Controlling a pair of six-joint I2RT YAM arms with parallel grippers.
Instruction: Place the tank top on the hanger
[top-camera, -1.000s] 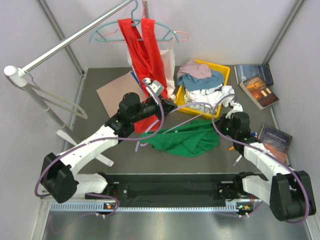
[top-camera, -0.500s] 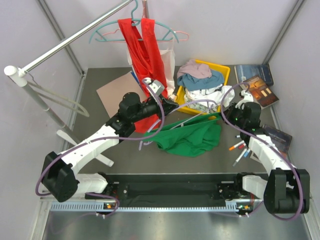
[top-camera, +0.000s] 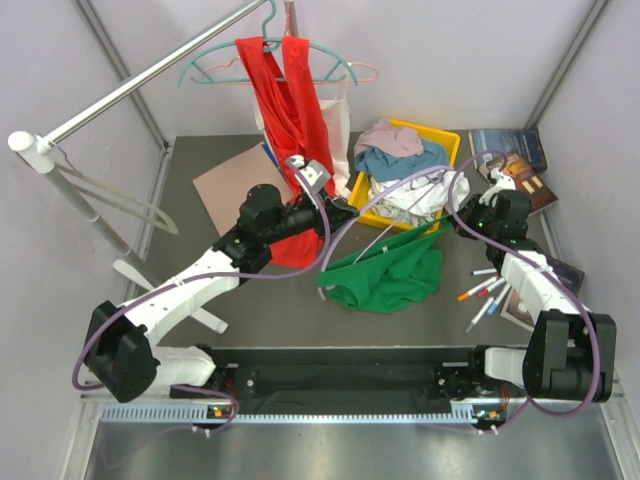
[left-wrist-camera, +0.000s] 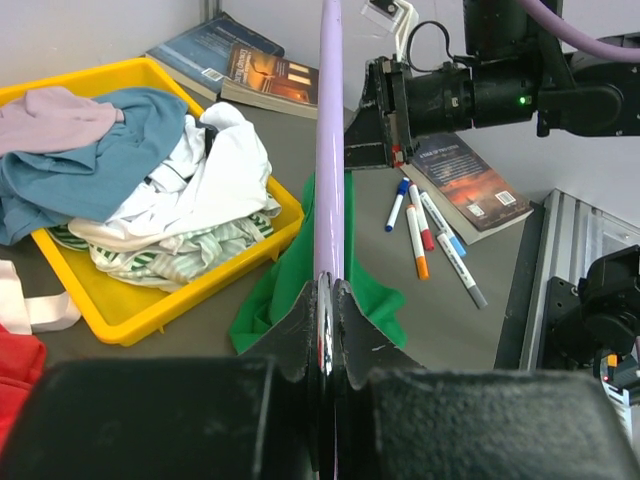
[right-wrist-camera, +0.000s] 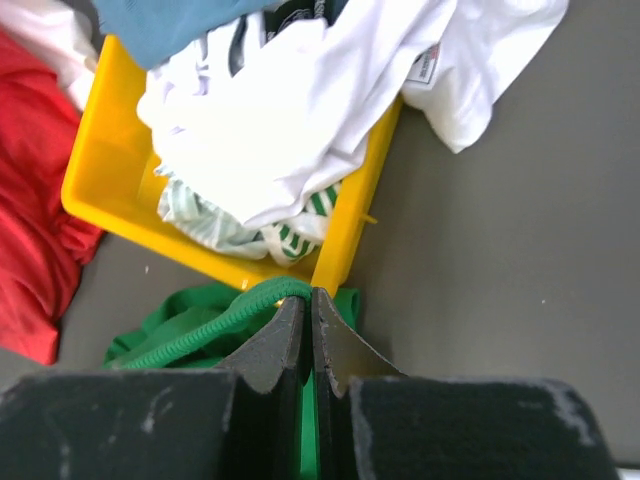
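The green tank top (top-camera: 392, 277) lies bunched on the table in front of the yellow bin. My right gripper (top-camera: 463, 222) is shut on one of its straps (right-wrist-camera: 205, 328) and holds it stretched up by the bin's corner; in the right wrist view the gripper (right-wrist-camera: 308, 300) pinches the rolled strap edge. My left gripper (top-camera: 345, 212) is shut on the lavender hanger (top-camera: 385, 244). In the left wrist view the hanger (left-wrist-camera: 329, 150) runs straight out from the closed gripper (left-wrist-camera: 328, 292) toward the right gripper (left-wrist-camera: 375, 112), over the green top (left-wrist-camera: 290, 290).
A yellow bin (top-camera: 452, 140) of clothes stands at the back. A red tank top (top-camera: 290, 100) hangs on a teal hanger from the rail (top-camera: 150, 75). Books (top-camera: 515, 165) and markers (top-camera: 485, 293) lie at the right, and a cardboard sheet (top-camera: 228, 180) at the left.
My right gripper has moved back and to the right toward the bin, pulling the green strap with it. The tank top has bunched up closer to the bin. The left arm has barely moved.
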